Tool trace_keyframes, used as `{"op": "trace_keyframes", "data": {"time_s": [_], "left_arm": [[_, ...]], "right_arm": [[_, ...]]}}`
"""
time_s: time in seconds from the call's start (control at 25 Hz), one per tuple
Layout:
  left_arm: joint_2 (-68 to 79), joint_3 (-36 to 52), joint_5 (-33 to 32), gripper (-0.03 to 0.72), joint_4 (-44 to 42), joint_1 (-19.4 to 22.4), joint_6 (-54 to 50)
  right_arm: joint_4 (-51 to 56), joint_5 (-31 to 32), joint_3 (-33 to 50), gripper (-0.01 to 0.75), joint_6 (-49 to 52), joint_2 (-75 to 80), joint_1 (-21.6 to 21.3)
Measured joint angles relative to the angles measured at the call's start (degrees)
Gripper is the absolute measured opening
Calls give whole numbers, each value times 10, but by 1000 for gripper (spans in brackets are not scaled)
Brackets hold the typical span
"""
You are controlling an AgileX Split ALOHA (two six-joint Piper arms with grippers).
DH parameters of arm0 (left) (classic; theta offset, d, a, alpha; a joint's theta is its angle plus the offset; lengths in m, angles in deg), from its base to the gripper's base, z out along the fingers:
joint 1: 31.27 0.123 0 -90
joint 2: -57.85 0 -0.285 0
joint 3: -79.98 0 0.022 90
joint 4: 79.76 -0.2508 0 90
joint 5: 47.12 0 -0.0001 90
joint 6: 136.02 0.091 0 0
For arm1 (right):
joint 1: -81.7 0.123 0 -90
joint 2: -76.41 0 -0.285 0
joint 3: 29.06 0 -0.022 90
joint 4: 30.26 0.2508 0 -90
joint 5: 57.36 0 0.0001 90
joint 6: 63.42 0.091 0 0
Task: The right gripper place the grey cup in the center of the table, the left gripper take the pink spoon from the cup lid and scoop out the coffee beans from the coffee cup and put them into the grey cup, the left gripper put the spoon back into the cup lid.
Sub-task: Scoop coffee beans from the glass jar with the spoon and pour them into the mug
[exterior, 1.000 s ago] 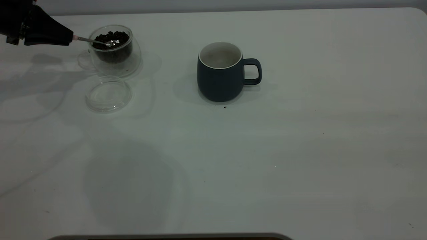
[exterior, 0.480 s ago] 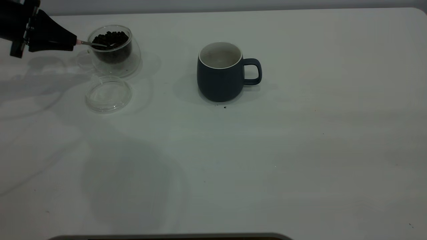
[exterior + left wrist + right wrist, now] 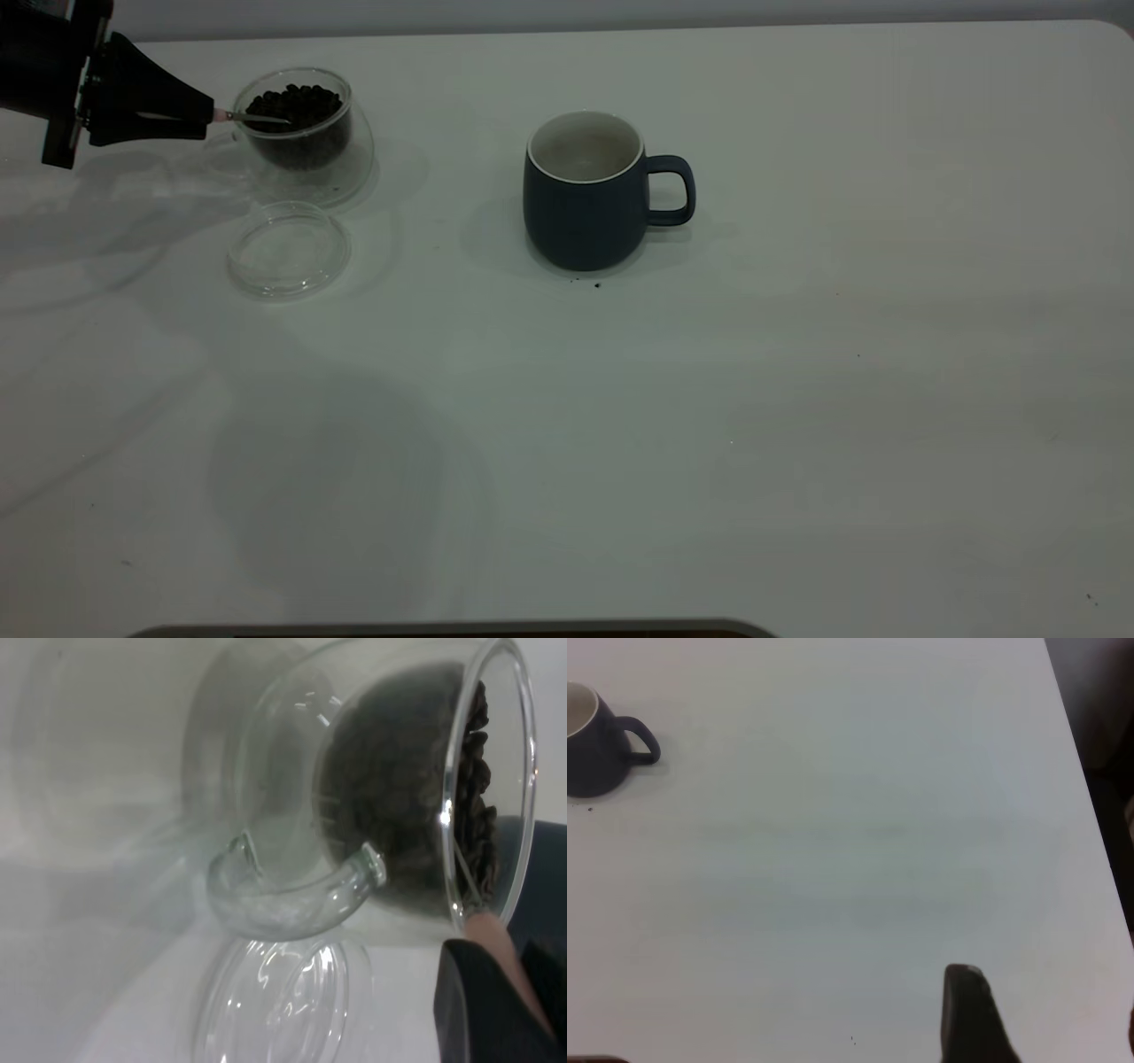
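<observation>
Left gripper at the far left of the table, level with the rim of the coffee cup and just beside it, clamped on the pink spoon

Pink handle almost wholly hidden between the black fingers; only a short pink stub and the metal neck showing, reaching over the glass rim into the cup

Spoon bowl down among the coffee beans, not visible on its own

Beans heaped to just under the rim of the clear glass cup; clear loop handle of that cup turned toward the left gripper, as seen from the left wrist

Cup lid flat on the table just in front of the coffee cup, near it but not touching in the exterior view, with nothing lying in it

Grey cup upright near the middle of the table, well apart from the glass cup, handle pointing to the exterior view's right, off-white inside with no beans to be seen

A few dark specks on the table at the foot of the grey cup

Right gripper out of the exterior view, held above bare table well away from the grey cup; one dark finger alone in the right wrist view, so spread of the fingers not possible to tell
</observation>
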Motion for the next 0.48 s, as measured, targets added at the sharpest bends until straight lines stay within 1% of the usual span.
{"op": "trace_keyframes", "data": {"time_s": [0.48], "left_arm": [[0, 0, -16, 115, 1, 2, -1]], "right_arm": [[0, 0, 0, 455, 0, 0, 0]]}}
